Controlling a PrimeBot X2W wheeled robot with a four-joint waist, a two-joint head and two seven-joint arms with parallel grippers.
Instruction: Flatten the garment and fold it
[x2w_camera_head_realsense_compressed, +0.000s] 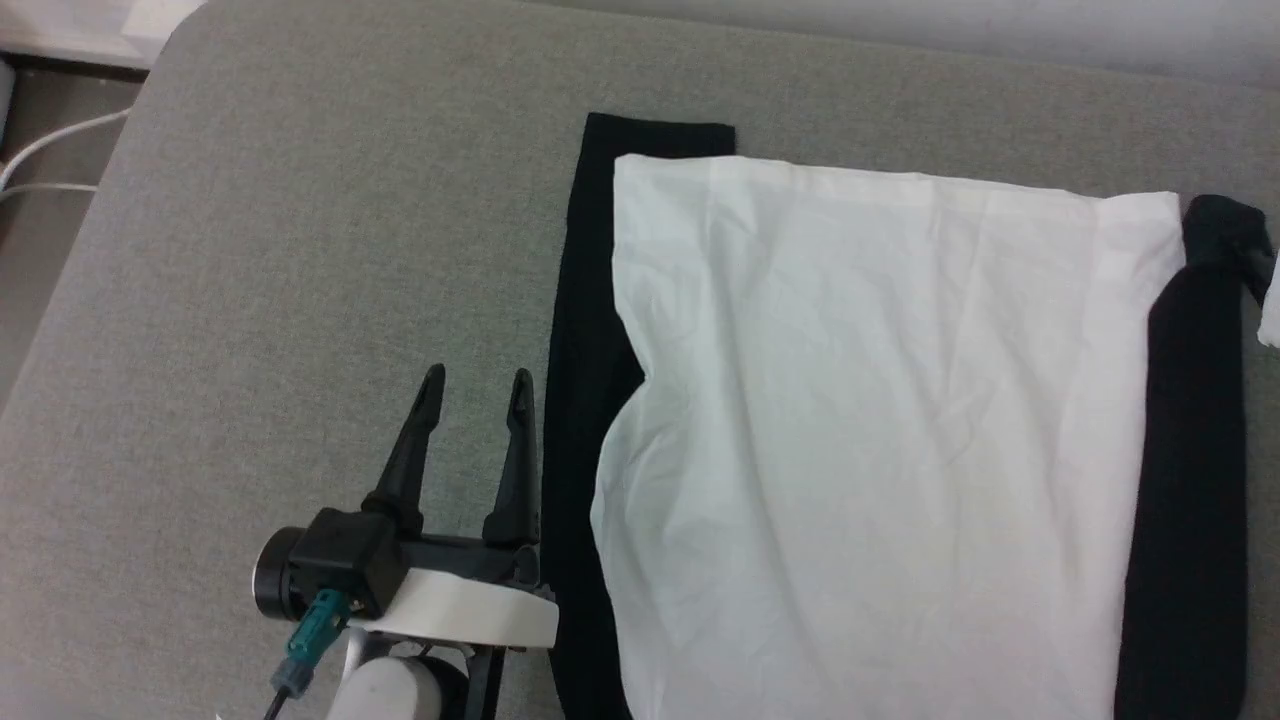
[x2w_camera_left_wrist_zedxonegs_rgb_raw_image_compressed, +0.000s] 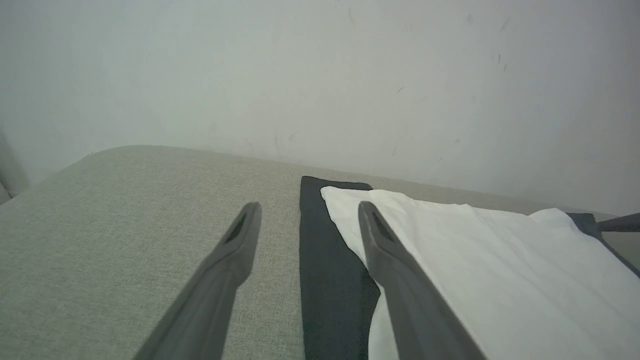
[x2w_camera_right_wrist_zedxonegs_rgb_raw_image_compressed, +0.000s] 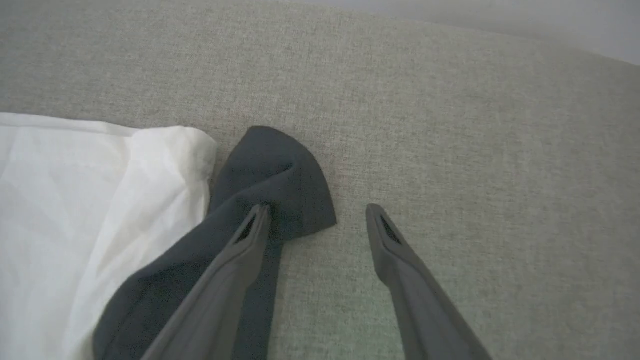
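Observation:
The garment (x2w_camera_head_realsense_compressed: 870, 430) lies spread on the grey cushioned surface (x2w_camera_head_realsense_compressed: 300, 250), its white body in the middle and a black sleeve along each side. My left gripper (x2w_camera_head_realsense_compressed: 477, 386) hovers open just left of the left black sleeve (x2w_camera_head_realsense_compressed: 580, 400), with nothing between its fingers. From the left wrist, the same sleeve (x2w_camera_left_wrist_zedxonegs_rgb_raw_image_compressed: 325, 270) runs between the open fingers and the white body (x2w_camera_left_wrist_zedxonegs_rgb_raw_image_compressed: 500, 280) sits to the right. My right gripper (x2w_camera_right_wrist_zedxonegs_rgb_raw_image_compressed: 317, 212) is open over the bunched cuff of the right sleeve (x2w_camera_right_wrist_zedxonegs_rgb_raw_image_compressed: 280, 170); its left finger (x2w_camera_right_wrist_zedxonegs_rgb_raw_image_compressed: 235, 260) lies over the black cloth, its right one over bare surface.
The grey surface ends at a rounded corner at the upper left (x2w_camera_head_realsense_compressed: 170, 50), where white cables (x2w_camera_head_realsense_compressed: 50, 150) lie on the floor beyond. A pale wall (x2w_camera_left_wrist_zedxonegs_rgb_raw_image_compressed: 320, 75) rises behind the far edge. A thin dark rod (x2w_camera_left_wrist_zedxonegs_rgb_raw_image_compressed: 620, 222) pokes in at the right of the left wrist view.

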